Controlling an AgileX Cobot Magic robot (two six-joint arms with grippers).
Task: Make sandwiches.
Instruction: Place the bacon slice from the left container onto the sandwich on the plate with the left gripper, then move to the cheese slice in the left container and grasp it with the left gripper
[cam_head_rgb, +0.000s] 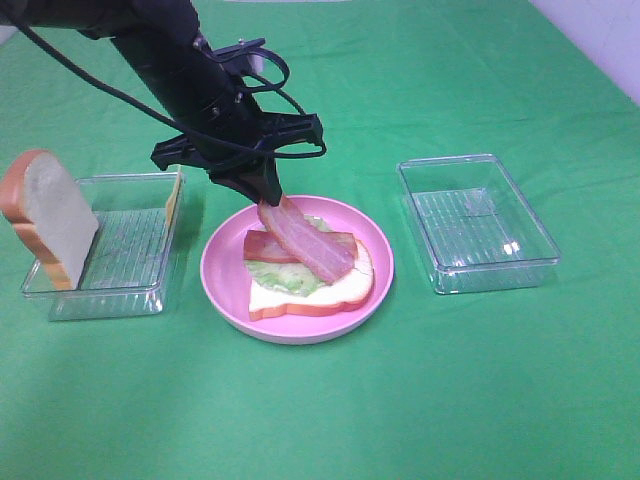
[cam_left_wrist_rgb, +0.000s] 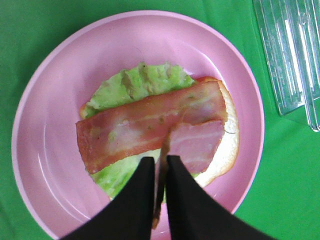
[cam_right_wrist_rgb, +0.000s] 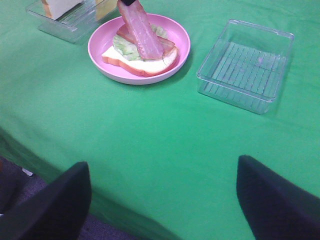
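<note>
The top strip's (cam_head_rgb: 305, 240) upper end is hidden inside the left fingers (cam_left_wrist_rgb: 146, 175), and from the left wrist its gripped part shows only edge-on. The bread (cam_head_rgb: 310, 297) on the pink plate (cam_head_rgb: 225, 270) is mostly covered by lettuce (cam_head_rgb: 280, 275), so only its crust and front edge show. The cheese (cam_head_rgb: 174, 200) shows as a thin edge against the left tray's (cam_head_rgb: 110, 295) near-plate wall. Of the right fingers (cam_right_wrist_rgb: 60, 200), only the two tips show, cut off by the frame. The left fingers are all but closed, pinching the top strip by its upper end. The right fingers stand wide apart over the bench (cam_head_rgb: 400, 400), holding nothing. In the high view the top strip slopes down from the plate's rear left toward its front right. Its lower end rests across the lower strip (cam_head_rgb: 262, 246), which lies flat, left to right, on the lettuce. A second slice (cam_head_rgb: 50, 215) stands tilted at the left tray's outer end. The right tray (cam_head_rgb: 480, 270) sits well apart.
</note>
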